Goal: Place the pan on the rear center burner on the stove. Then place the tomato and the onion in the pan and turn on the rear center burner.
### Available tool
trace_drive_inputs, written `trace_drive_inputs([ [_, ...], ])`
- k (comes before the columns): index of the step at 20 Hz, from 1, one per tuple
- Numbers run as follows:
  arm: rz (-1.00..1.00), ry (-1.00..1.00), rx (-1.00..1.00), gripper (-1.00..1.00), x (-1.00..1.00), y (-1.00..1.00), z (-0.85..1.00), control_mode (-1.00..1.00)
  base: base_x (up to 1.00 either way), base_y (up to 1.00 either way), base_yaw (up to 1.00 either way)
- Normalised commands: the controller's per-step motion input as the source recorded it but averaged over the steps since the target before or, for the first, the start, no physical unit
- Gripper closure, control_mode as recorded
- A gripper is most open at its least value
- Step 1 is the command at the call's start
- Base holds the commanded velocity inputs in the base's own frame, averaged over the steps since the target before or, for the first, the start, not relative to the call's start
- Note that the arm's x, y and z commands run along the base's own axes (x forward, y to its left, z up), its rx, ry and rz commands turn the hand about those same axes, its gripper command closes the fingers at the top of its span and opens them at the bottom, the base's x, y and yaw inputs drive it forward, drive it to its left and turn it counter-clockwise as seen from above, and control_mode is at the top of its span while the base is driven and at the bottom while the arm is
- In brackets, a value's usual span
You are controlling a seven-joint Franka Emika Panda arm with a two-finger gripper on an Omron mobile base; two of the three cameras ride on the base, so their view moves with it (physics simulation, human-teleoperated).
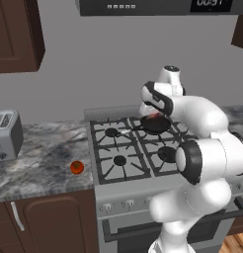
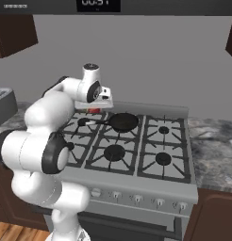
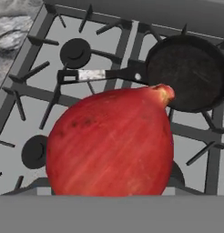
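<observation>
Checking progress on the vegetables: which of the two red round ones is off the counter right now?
The onion, pinkish-red and smooth, held in the gripper above the stove beside the pan. The orange-red tomato sits on the counter left of the stove.

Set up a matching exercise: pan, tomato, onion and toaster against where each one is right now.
Things:
1. pan
2. tomato
3. onion
4. toaster

Places:
A. held in the gripper above the stove
B. far left on the counter
C. on the rear center burner
D. on the counter just left of the stove

Pairs: 1-C, 2-D, 3-A, 4-B
</observation>
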Motion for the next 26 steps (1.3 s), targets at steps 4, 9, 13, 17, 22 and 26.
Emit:
trace_drive_inputs([
  [4,-0.05,0.0,0.02,1.0,0.45,-0.36,-0.05,-1.0,0.0,0.0,0.0],
  [9,-0.05,0.0,0.0,1.0,0.61,-0.35,-0.19,-1.0,0.0,0.0,0.0],
  [13,-0.05,0.0,0.0,1.0,0.61,-0.29,-0.34,-1.0,0.0,0.0,0.0],
  [17,-0.04,0.03,0.0,1.0,0.66,-0.28,-0.43,-1.0,0.0,0.0,0.0],
  [22,-0.05,0.11,0.03,1.0,0.81,-0.24,-0.51,-1.0,0.0,0.0,0.0],
  [26,-0.04,0.11,0.03,1.0,0.84,-0.2,-0.46,-1.0,0.0,0.0,0.0],
])
